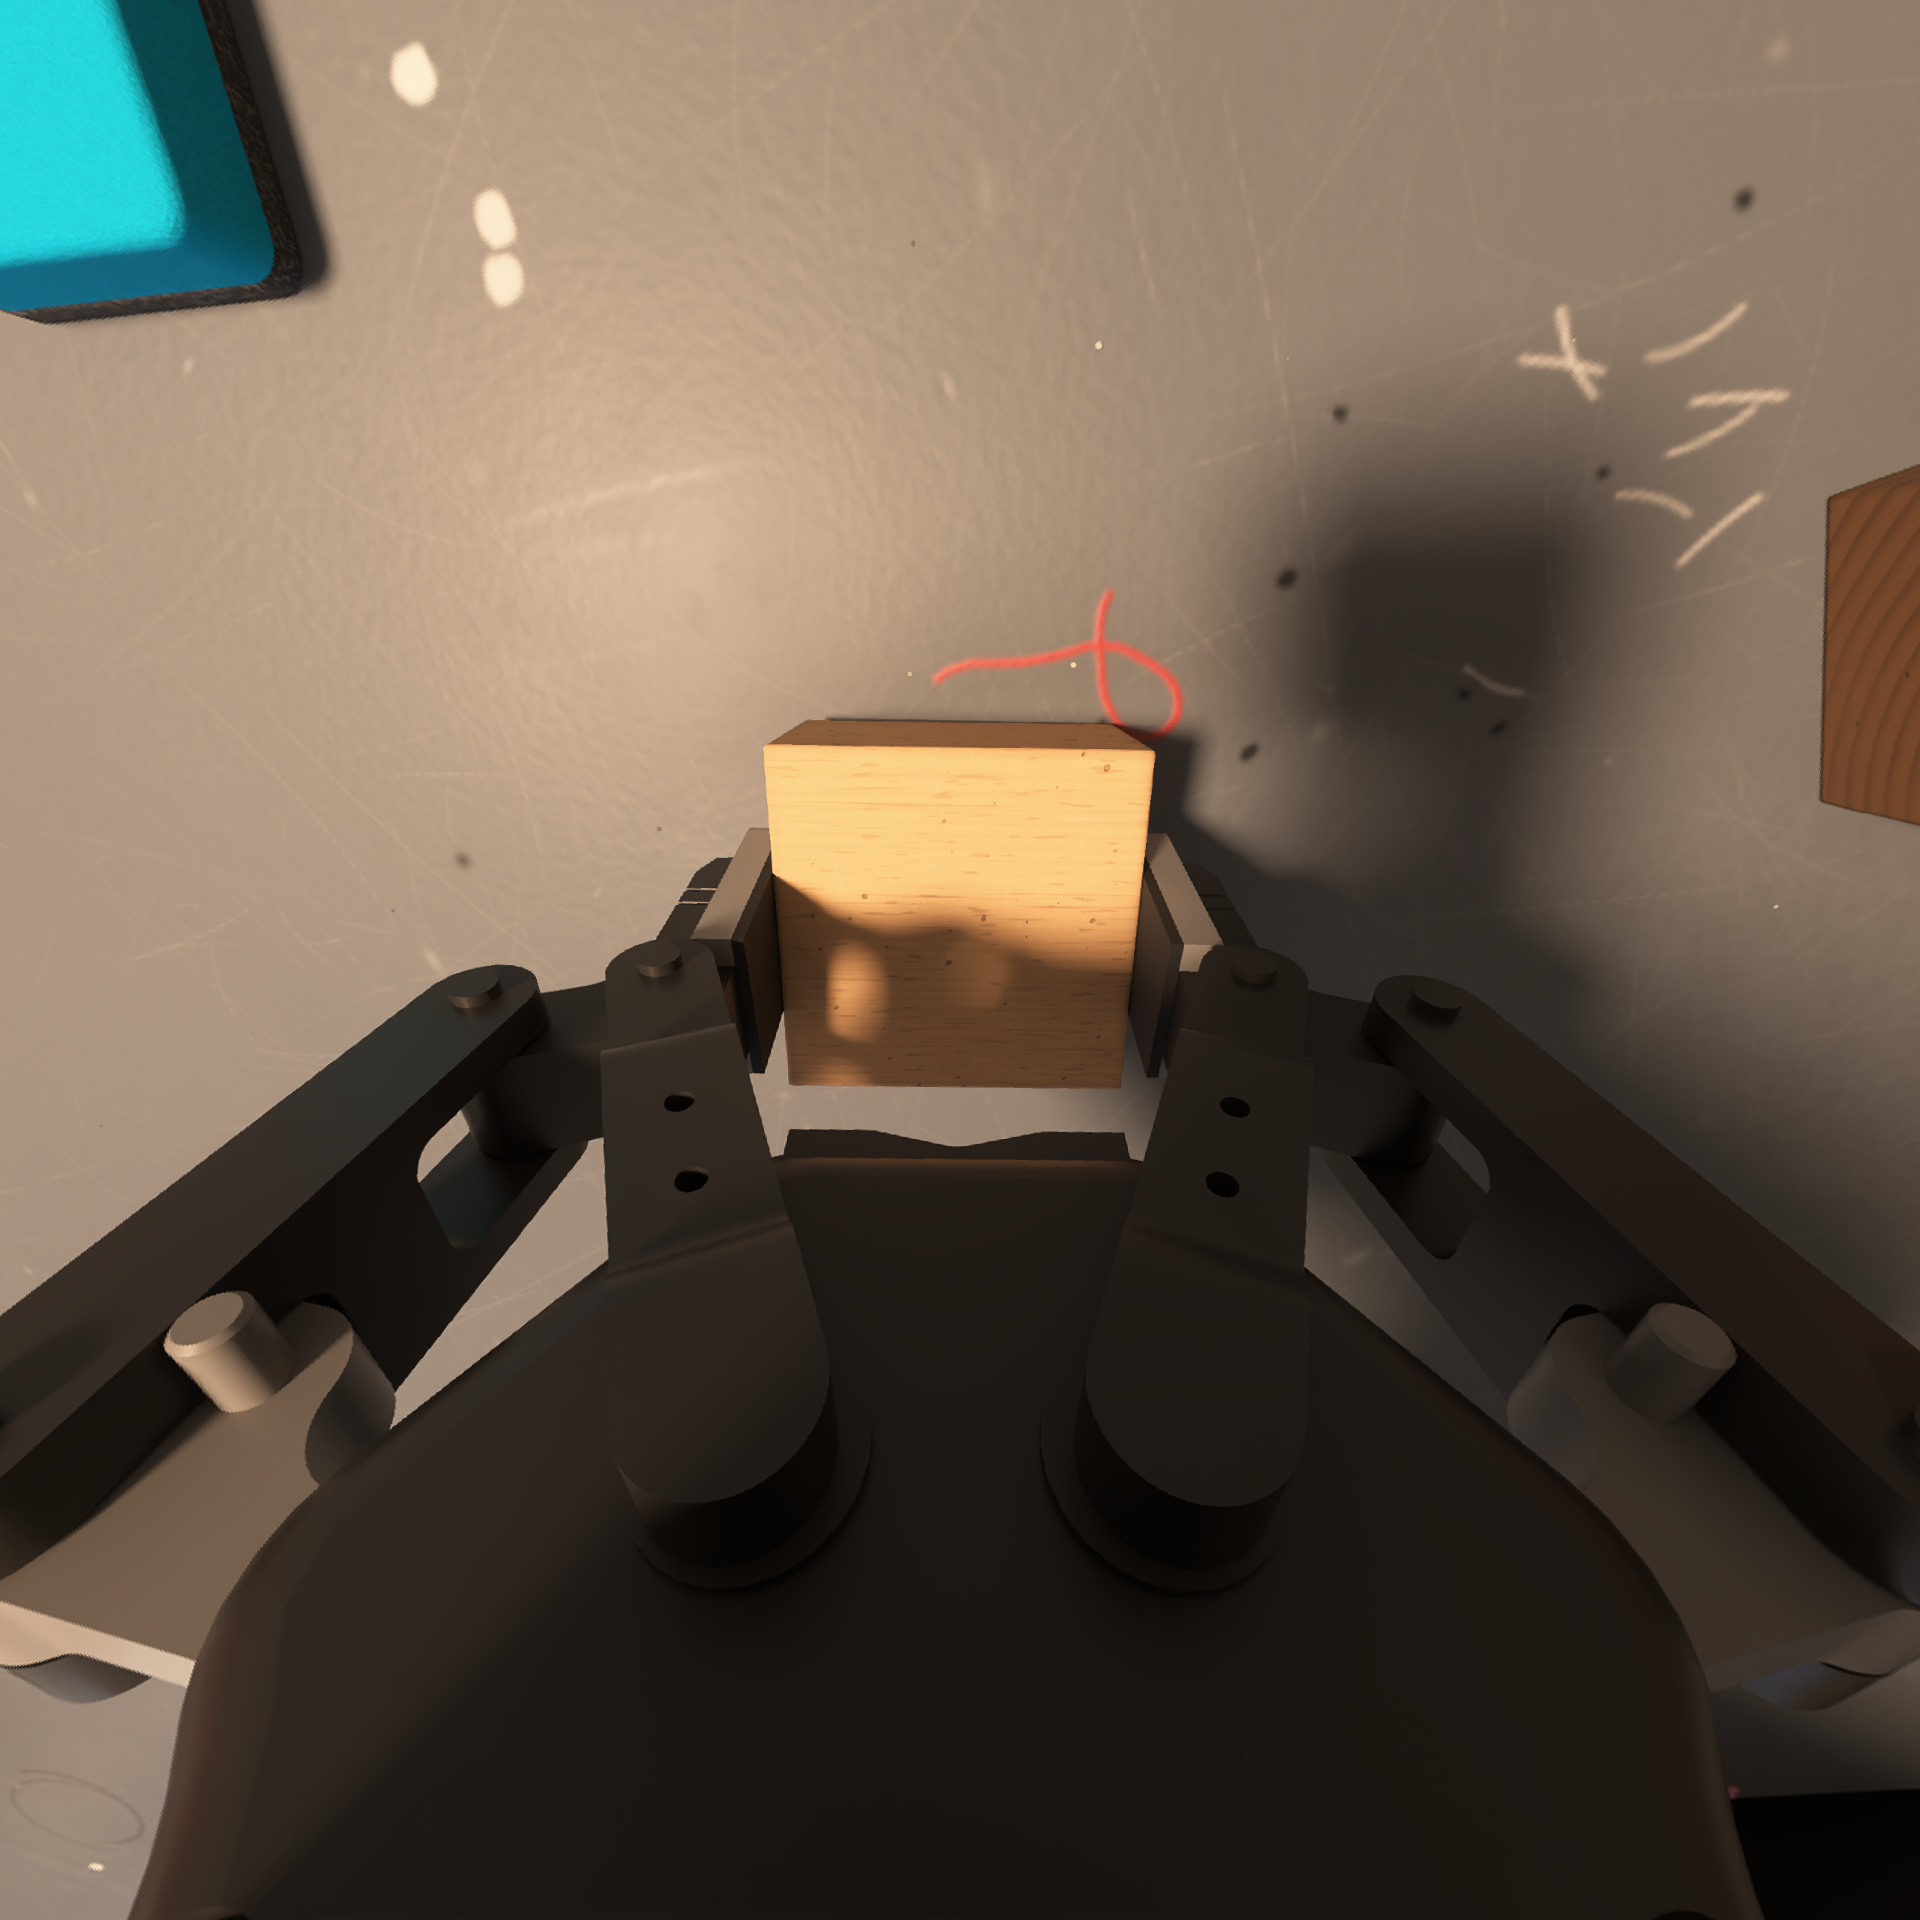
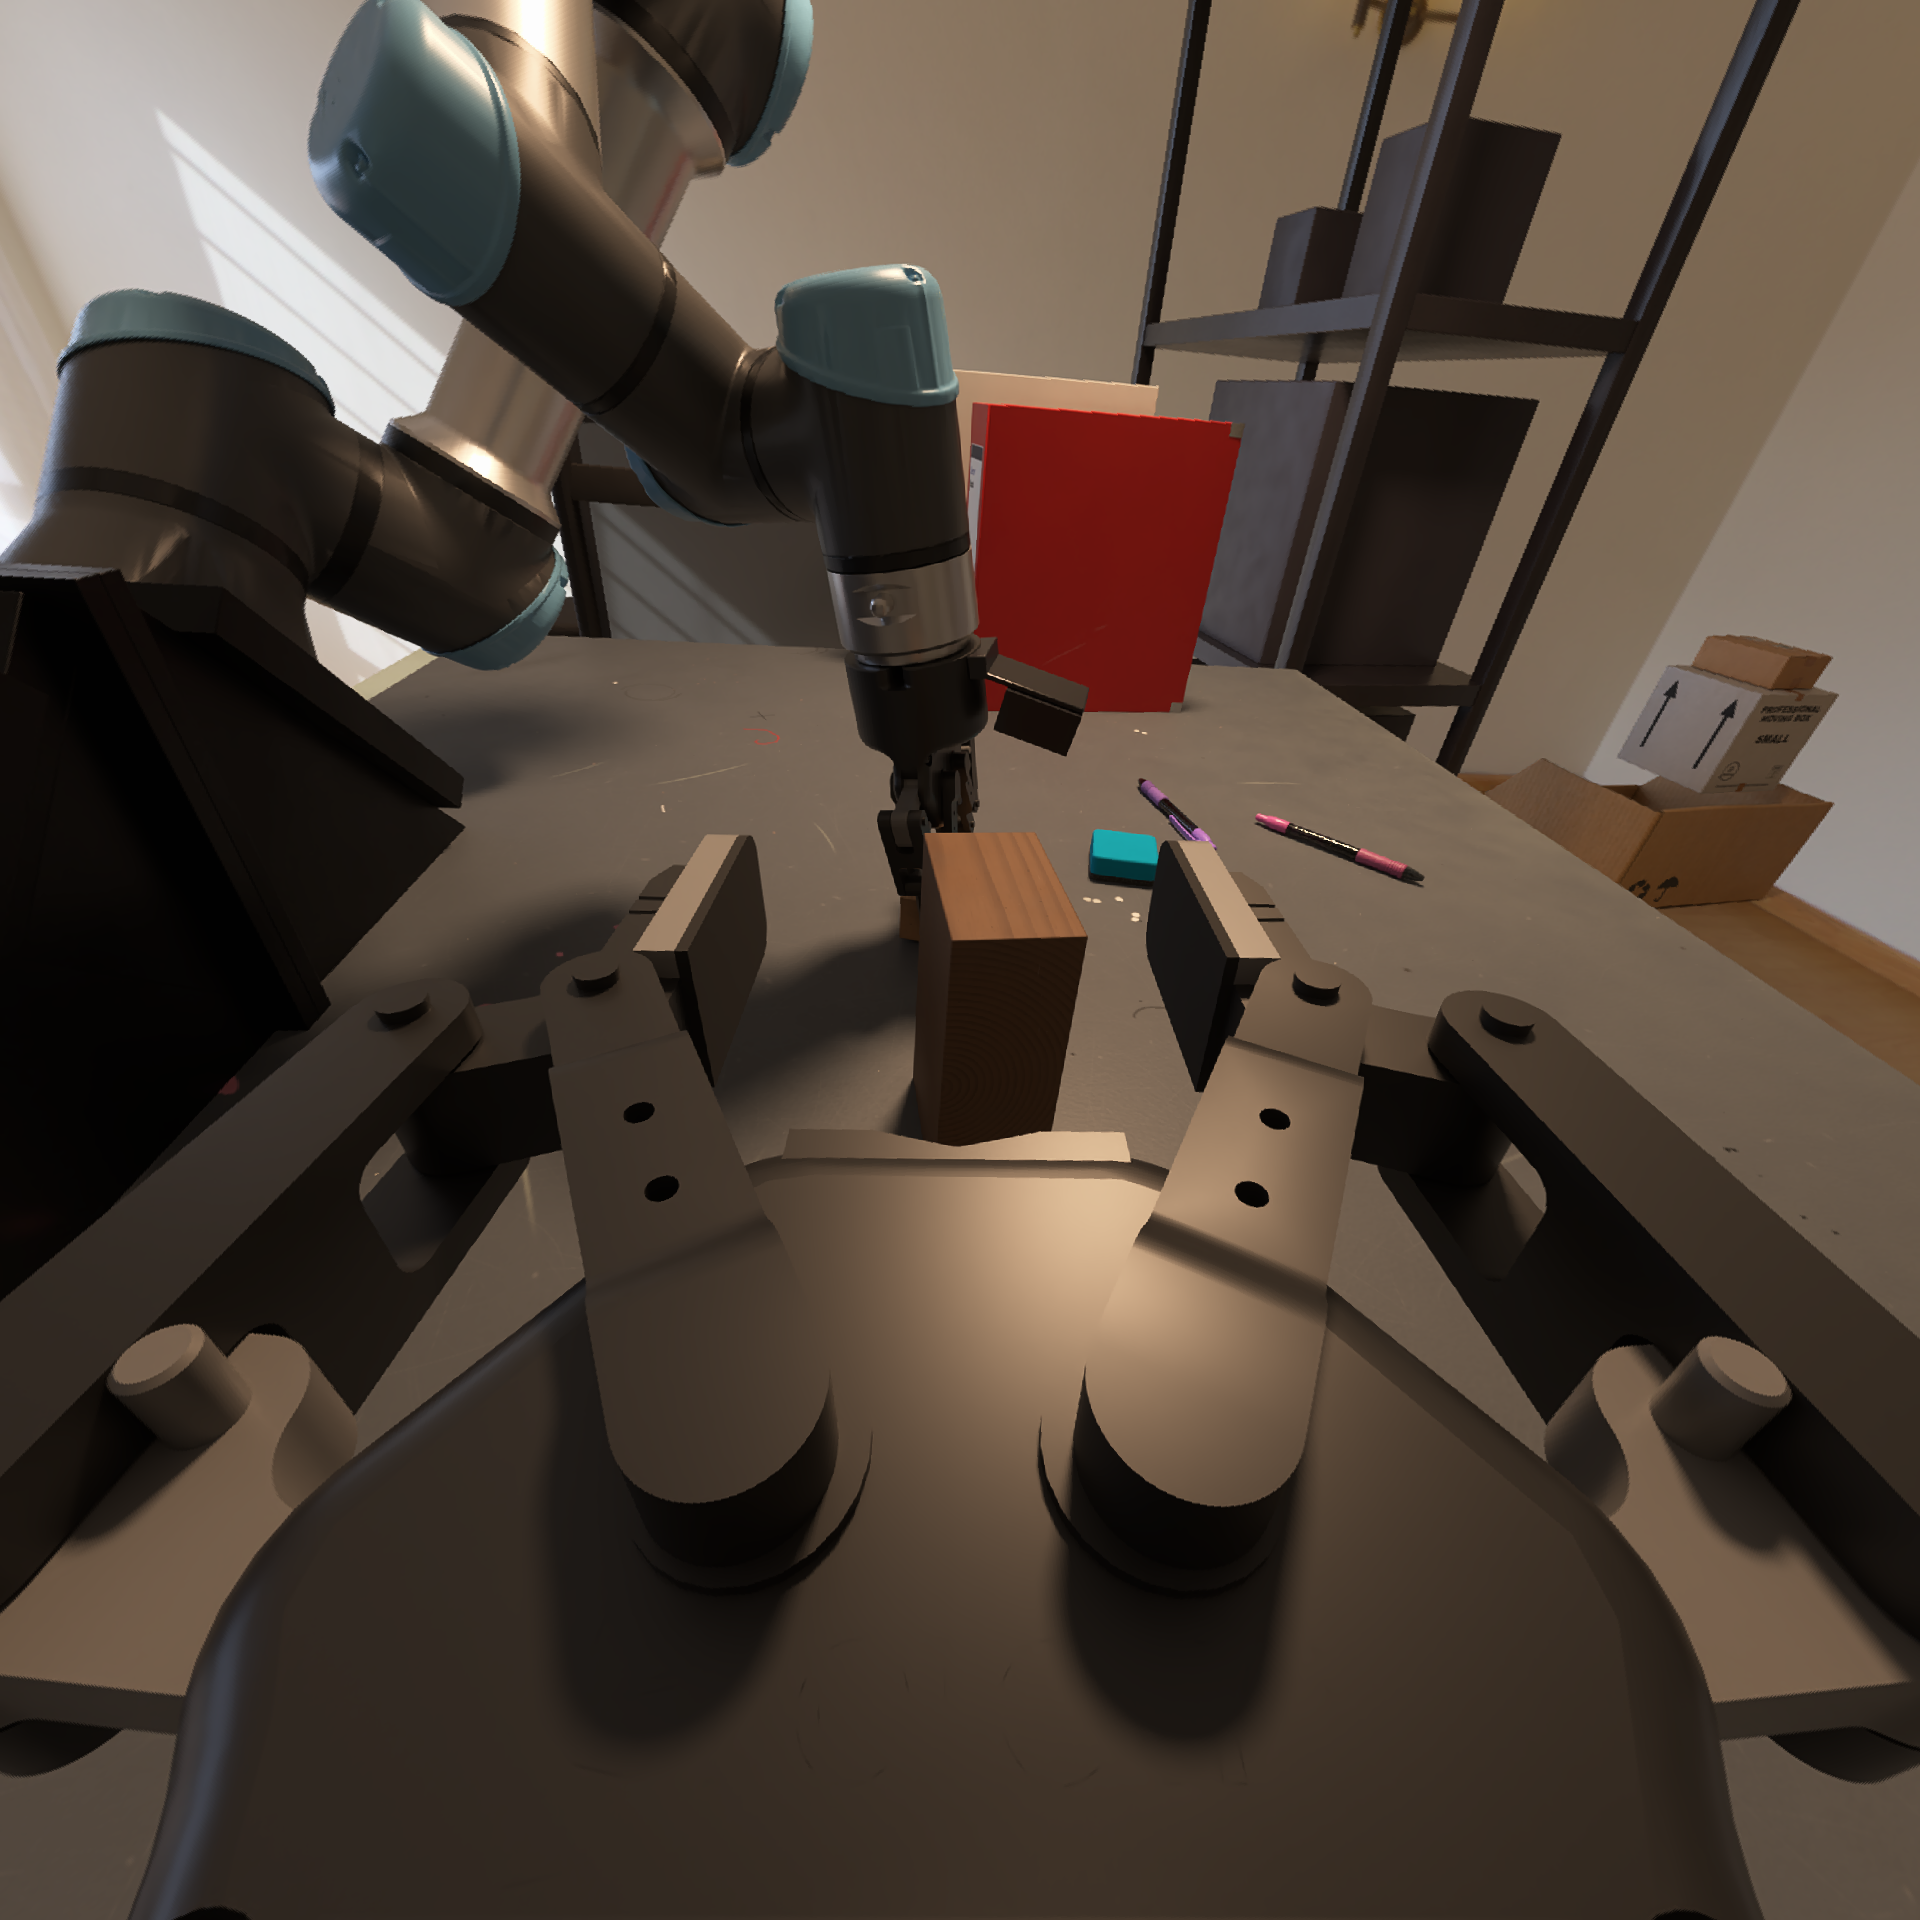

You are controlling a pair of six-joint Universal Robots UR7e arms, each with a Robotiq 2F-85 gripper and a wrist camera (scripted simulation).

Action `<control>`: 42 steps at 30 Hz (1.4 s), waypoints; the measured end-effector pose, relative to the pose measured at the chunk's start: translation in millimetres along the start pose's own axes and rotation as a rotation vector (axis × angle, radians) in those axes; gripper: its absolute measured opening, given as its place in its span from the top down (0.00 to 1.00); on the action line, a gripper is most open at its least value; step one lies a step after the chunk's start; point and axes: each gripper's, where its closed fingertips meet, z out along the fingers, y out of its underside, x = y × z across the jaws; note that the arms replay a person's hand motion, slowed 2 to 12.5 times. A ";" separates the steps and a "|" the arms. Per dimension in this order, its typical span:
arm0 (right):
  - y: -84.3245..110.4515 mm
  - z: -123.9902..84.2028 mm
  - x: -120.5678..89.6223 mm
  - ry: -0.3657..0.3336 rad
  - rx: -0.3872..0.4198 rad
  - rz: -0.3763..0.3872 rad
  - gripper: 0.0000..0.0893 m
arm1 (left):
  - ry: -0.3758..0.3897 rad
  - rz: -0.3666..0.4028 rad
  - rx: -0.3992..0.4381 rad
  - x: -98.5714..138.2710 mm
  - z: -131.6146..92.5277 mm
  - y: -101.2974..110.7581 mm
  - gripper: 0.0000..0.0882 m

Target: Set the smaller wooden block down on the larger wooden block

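Surface: a grey, scratched table (image 2: 1351, 1039) is carrying everything; chalky white marks and a red scribble (image 1: 1101, 675) are showing on it in the left wrist view.
Background: a dark metal shelving unit (image 2: 1403, 364), a red board (image 2: 1101, 551) leaning at the table's far edge, and cardboard boxes (image 2: 1683, 821) on the floor are standing behind the table.
Smaller wooden block: the light block (image 1: 951, 914) is sitting squarely between the two pads of the left gripper (image 1: 956, 914), its sides touching both pads, its front end sticking out past the fingertips.
Left gripper: its fingers (image 1: 748, 935) are clamping the light block from either side; in the right wrist view this gripper (image 2: 925, 831) is pointing straight down, close to the table, just behind the dark block.
Larger wooden block: the dark brown block (image 2: 992, 987) is standing upright on the table, appearing in the gap between the right gripper's pads but lying beyond them, touching neither.
Right gripper: the right gripper (image 2: 956, 956) is holding its fingers (image 2: 712, 935) wide apart, gripping nothing.
Block spacing: in the left wrist view the dark block (image 1: 1875, 655) is showing only at the right edge, apart from the light one.
Other items: a teal eraser (image 2: 1122, 854), a purple pen (image 2: 1174, 810) and a pink pen (image 2: 1335, 847) are lying on the table beyond the dark block.
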 end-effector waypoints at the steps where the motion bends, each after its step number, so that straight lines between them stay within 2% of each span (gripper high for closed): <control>1: -0.1 -0.1 0.0 0.000 0.001 0.000 0.27 | -0.002 0.002 0.001 -0.3 -0.4 0.0 0.40; 22: -1.0 -3.2 0.9 0.003 0.006 0.004 0.27 | -0.020 0.037 0.063 -3.1 -22.2 -5.4 0.40; 42: -1.6 -7.1 3.0 0.009 0.013 0.011 0.27 | 0.002 0.073 0.188 3.7 -66.7 -18.1 0.40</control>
